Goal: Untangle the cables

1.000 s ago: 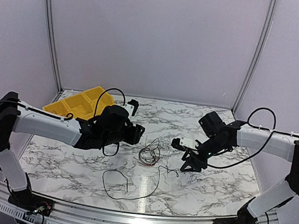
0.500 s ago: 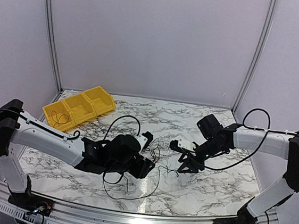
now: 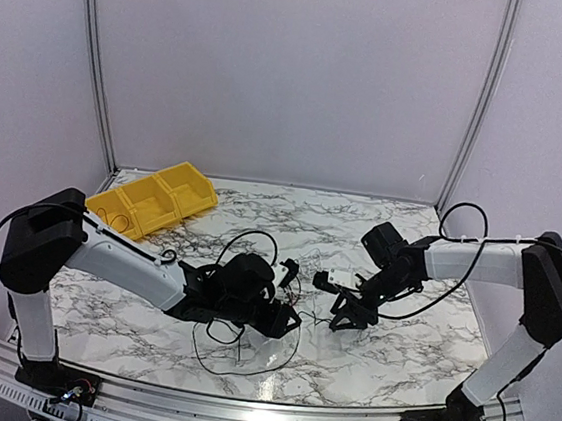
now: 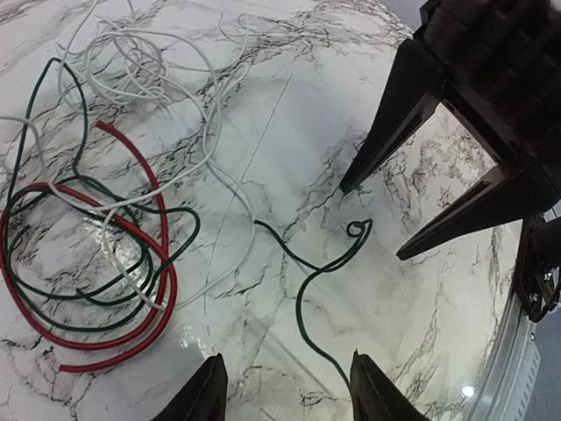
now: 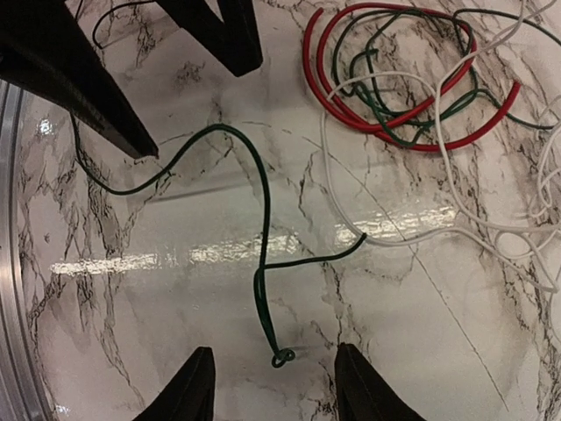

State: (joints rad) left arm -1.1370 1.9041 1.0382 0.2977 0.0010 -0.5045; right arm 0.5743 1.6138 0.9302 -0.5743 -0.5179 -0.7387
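Observation:
The cables are a loose tangle of thin red (image 4: 88, 351), dark green (image 4: 307, 281) and white (image 4: 140, 53) wires on the marble table, seen in the top view as a small bundle (image 3: 291, 288). A separate green strand lies beside it and ends in a small knot (image 5: 282, 357). My left gripper (image 4: 285, 386) is open, low over the green strand, right of the red loops. My right gripper (image 5: 272, 386) is open, with the knotted green end just in front of its fingertips. The two grippers face each other (image 3: 285, 317) (image 3: 344, 313), apart, and neither holds anything.
A yellow bin (image 3: 151, 202) with compartments stands at the back left; it holds a thin dark wire. A long dark wire loop (image 3: 235, 362) lies near the front edge. The right gripper's fingers (image 4: 386, 132) show in the left wrist view, and the left gripper's fingers (image 5: 96, 96) show in the right wrist view.
My left arm swung from beside the yellow bin to the table's middle and came down at the cables. My right gripper moved a little left toward them.

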